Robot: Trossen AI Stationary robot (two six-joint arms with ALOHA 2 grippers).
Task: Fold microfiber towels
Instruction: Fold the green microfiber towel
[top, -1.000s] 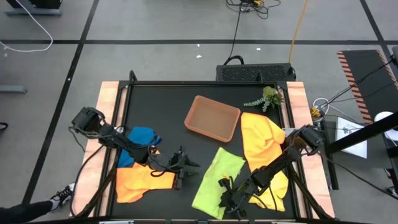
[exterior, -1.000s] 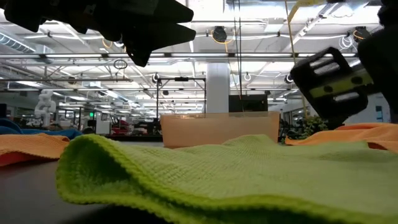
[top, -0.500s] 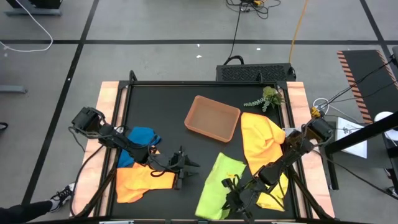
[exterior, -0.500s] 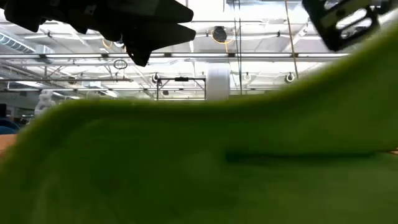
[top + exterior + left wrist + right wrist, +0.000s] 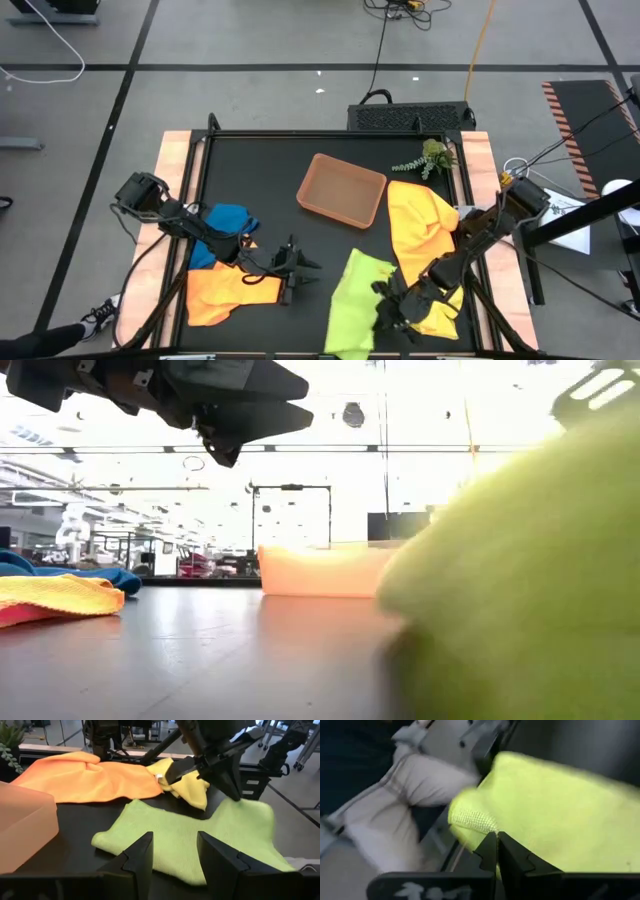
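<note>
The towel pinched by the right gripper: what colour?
Lime green towel, clearest in the left wrist view; the right gripper pinches its edge.

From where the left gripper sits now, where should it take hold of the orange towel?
Take the orange towel at its loose edge nearest the left gripper, coming in low from the table's middle. It lies flat and slightly rumpled, so only an edge offers a fold to pinch. The left gripper is open and beside it; the right gripper is shut on the lime green towel.

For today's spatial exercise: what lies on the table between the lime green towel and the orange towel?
In the high view, the left claw hovers between the orange towel and the lime green towel; beneath it lies only bare black table.
</note>
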